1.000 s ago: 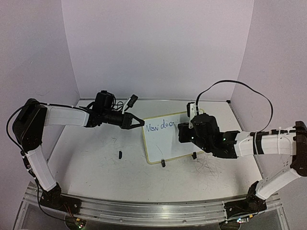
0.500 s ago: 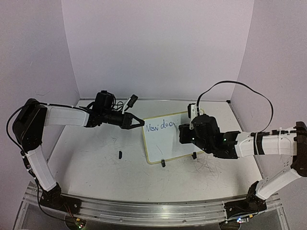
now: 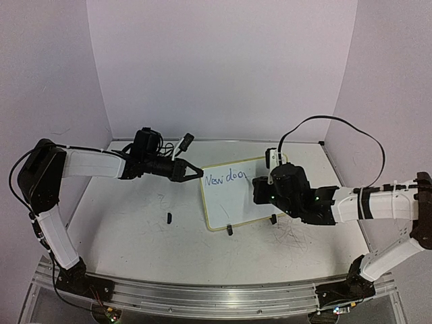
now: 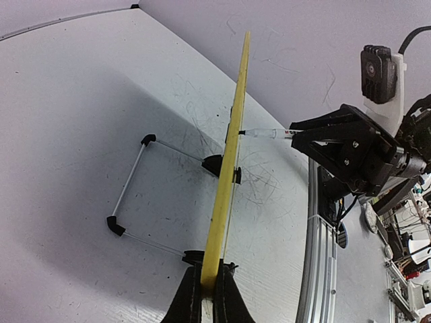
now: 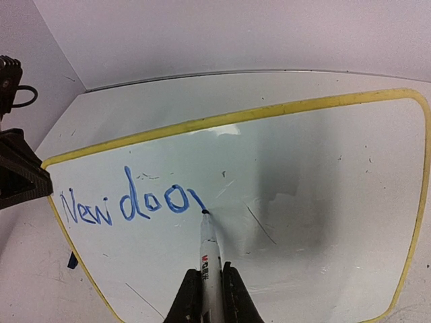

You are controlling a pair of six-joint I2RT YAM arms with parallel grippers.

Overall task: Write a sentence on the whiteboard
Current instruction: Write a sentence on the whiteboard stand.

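We are in the middle of the writing. The whiteboard (image 3: 233, 206) stands on its black feet on the tabletop (image 3: 128, 229), between the two arms. The sentence (image 5: 128, 205) on it reads "New door" in blue, running from the board's left side toward its middle. Our right pincer (image 5: 211, 269) is closed tight on the barrel of a marker (image 5: 209, 245), whose tip touches the board right at the tail of the "r". Our left pincer (image 4: 209, 269) is clamped shut on the yellowish frame at the board's left edge, bracing it from the side.

To do this step well, we judge that the tip needs light, even pressure: enough to leave ink, not enough to push the board back on its feet. The left grip should hold firm while the right arm strokes, since any rocking would break the line. We would carry the next letters rightward along the same gentle slant, at the same height as "door", lifting the tip clean off between letters. Plenty of bare white lies to the right, so there is no need to cramp.
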